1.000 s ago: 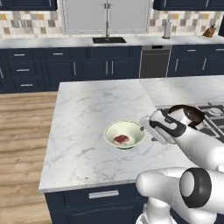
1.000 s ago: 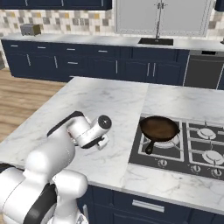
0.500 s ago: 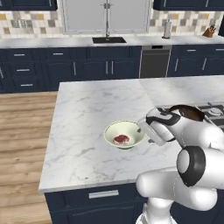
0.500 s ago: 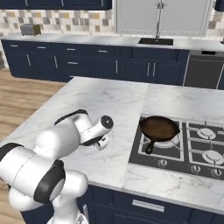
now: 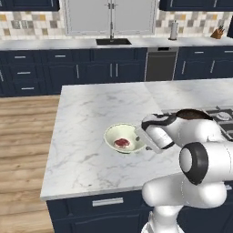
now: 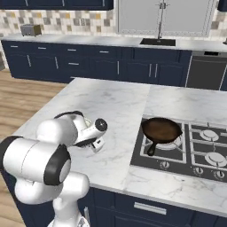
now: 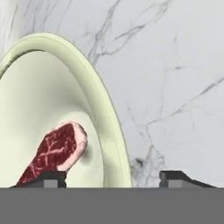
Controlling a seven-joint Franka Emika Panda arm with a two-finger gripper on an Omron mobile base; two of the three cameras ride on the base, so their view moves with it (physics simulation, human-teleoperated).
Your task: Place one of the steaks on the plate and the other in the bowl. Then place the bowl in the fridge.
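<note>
With one steak (image 7: 54, 153) already lying in the bowl (image 5: 122, 138) on the marble bench (image 5: 91, 118), the pincer (image 7: 111, 178) stands released astride the bowl's rim, so next it should probably clench there and lift the bowl toward the fridge.

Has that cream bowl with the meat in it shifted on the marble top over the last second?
Yes. The bowl has shifted slightly on the island counter, with the steak inside; the arm has swung too.
</note>
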